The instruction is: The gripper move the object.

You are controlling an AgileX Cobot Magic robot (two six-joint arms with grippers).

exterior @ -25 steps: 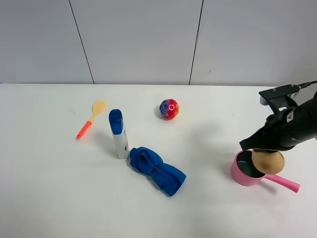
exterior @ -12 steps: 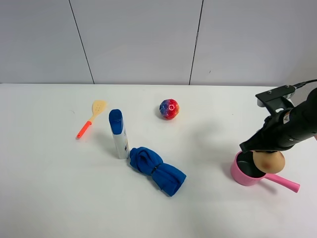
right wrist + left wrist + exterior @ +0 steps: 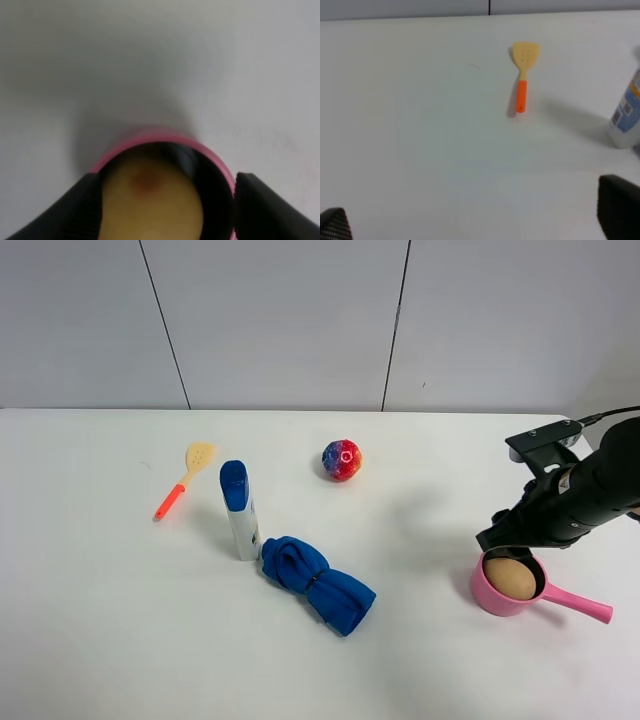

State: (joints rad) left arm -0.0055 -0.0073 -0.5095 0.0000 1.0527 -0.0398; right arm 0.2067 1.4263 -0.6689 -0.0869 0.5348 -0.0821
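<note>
The object, a tan-brown potato-like oval [image 3: 510,578] with a reddish spot, lies inside the pink saucepan [image 3: 478,592] at the right of the table. My right gripper [image 3: 512,543] hangs just above the pan's far rim, open, with nothing in it. In the right wrist view the object [image 3: 150,202] sits within the pink rim [image 3: 165,137], and the gripper [image 3: 167,192] has its dark fingers [image 3: 65,210] spread wide on either side. My left gripper [image 3: 477,220] is open and empty over bare table; it does not show in the exterior high view.
A red-and-blue ball [image 3: 341,460] lies mid-table at the back. A blue-capped white bottle [image 3: 238,510] stands beside a crumpled blue cloth [image 3: 318,583]. An orange-handled spatula [image 3: 184,478] lies at the left, also in the left wrist view [image 3: 522,80]. The pan's handle [image 3: 578,604] points right.
The object was held at the pan's rim and now lies inside the pan. My right gripper has let go of it and shifted slightly left.
</note>
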